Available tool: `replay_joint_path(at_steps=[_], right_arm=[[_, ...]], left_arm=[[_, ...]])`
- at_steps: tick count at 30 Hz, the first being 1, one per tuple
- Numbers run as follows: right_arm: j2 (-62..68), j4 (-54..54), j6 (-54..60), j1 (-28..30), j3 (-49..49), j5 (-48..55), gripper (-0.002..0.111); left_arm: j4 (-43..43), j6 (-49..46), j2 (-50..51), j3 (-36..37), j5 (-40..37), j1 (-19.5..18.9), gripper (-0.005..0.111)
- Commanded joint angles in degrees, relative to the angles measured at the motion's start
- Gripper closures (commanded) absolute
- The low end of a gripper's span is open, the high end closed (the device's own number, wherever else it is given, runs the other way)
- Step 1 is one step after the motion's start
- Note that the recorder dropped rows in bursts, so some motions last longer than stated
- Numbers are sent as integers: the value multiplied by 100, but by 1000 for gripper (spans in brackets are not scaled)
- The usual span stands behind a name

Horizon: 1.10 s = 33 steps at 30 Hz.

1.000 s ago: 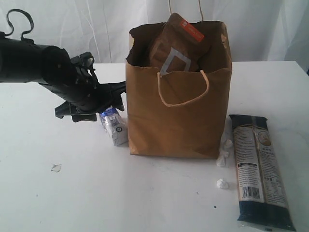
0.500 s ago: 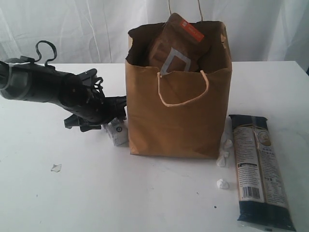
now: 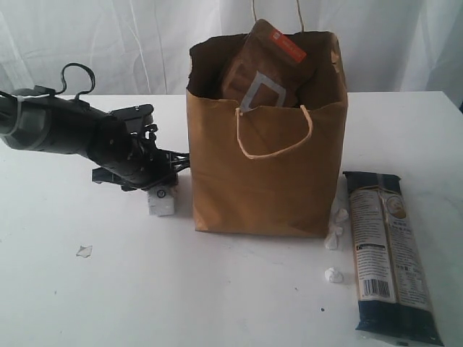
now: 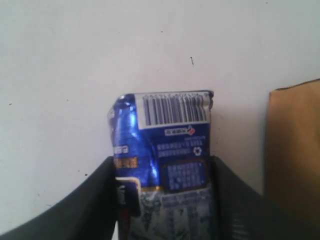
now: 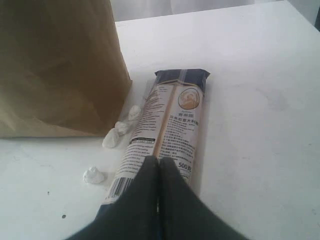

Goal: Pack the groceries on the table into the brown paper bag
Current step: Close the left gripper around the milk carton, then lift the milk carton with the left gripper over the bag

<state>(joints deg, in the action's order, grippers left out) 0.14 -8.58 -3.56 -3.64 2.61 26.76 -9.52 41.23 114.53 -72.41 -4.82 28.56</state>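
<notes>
Left gripper: The left gripper [image 4: 162,162] is pinching the small white-blue carton [image 4: 170,130], with one dark finger [image 4: 227,200] pressing on each flank.
Carton's place: The carton is sitting between the jaws. Its barcode end is jutting out past the fingertips, and its base appears to be resting on the table [image 3: 108,289] directly under the gripper.
Carton's handling: It is looking light, with thin card walls under a glossy film, so it is likely to dent under a hard squeeze and to slip under a weak one. A moderate hold across the flat sides, near mid-body as now, is looking soundest.
Bag: The brown paper bag [image 3: 268,173] is standing open just beside the left gripper, its rim rising well above the jaws. The brown foil pouch [image 3: 264,65] is poking out of the top. The soft paper walls are likely to buckle if nudged.
Right gripper: The right gripper [image 5: 159,165] is clenched on nothing, its tips pressed together.
Pasta's place: The long dark pasta packet [image 5: 170,125] is lying flat on the table right under and ahead of those tips.
Pasta's handling: The packet is looking long, slick and brittle inside. A hold across its width at mid-length would probably be keeping it from tipping.
</notes>
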Motion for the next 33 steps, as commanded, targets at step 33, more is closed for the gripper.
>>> replay_joint_path(at_steps=[33], right_arm=[[-9,24,-14,27,-50,-10,108]], left_arm=[[839,-2477,-4443,38,733,41,107]])
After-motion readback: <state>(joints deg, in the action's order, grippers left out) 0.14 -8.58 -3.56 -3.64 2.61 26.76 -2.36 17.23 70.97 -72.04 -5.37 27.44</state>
